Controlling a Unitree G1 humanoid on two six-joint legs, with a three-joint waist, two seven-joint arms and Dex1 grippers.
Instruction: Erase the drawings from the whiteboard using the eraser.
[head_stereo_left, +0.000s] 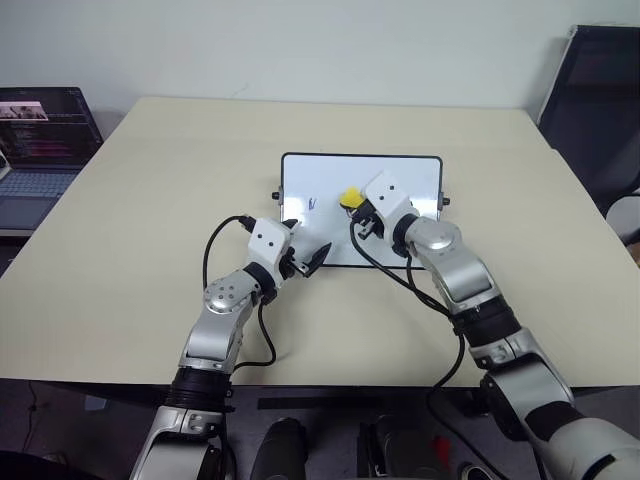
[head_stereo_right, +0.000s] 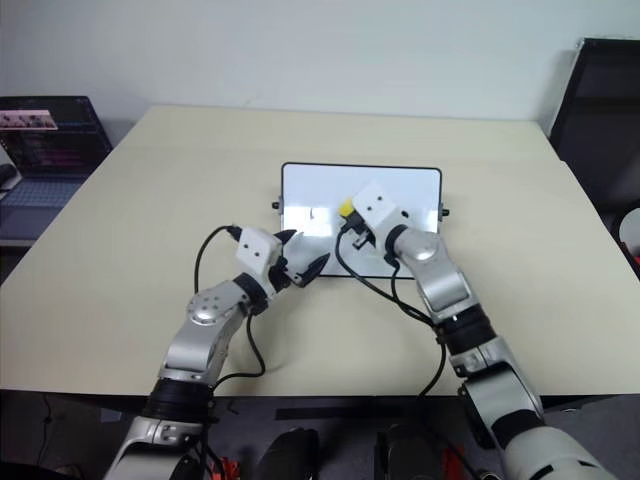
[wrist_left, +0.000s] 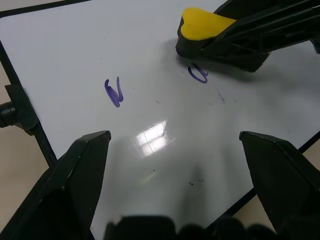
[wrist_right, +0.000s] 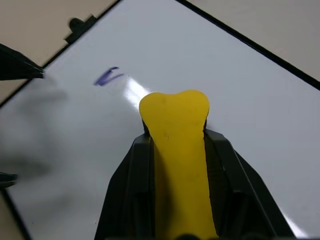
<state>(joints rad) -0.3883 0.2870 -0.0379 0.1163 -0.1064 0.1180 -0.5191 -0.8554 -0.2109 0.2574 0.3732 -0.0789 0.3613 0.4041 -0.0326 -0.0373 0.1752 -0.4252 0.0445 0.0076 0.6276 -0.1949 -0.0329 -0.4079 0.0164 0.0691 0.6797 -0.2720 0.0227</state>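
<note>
A: What is supplied by the wrist views that is not supplied by the head views?

B: In the left wrist view two drawings (wrist_left: 114, 92) are resolved as purple-blue scribbles on the whiteboard (wrist_left: 90, 45); one lies apart near the framed edge, the other (wrist_left: 198, 74) lies just beside the dark underside of the eraser (wrist_left: 202, 25); in the head views a single faint mark is made out. A laptop (head_stereo_left: 45, 135) with a lit screen is seen at the table's (head_stereo_left: 150, 250) far left corner in the head views; its writing cannot be read.

A: How is the eraser oriented?

B: It is clamped between the closed fingers of the right gripper (head_stereo_left: 358, 208); its long axis is aligned with the fingers, and the notched yellow tip is pointed forward and toward the robot's left, over the middle of the board.

A: And the left gripper?

B: The left gripper (wrist_left: 175, 150) is held with fingers spread wide, nothing between them, above the board's near left part.

A: Labels?

B: No brand or label is legible on board or eraser.
</note>
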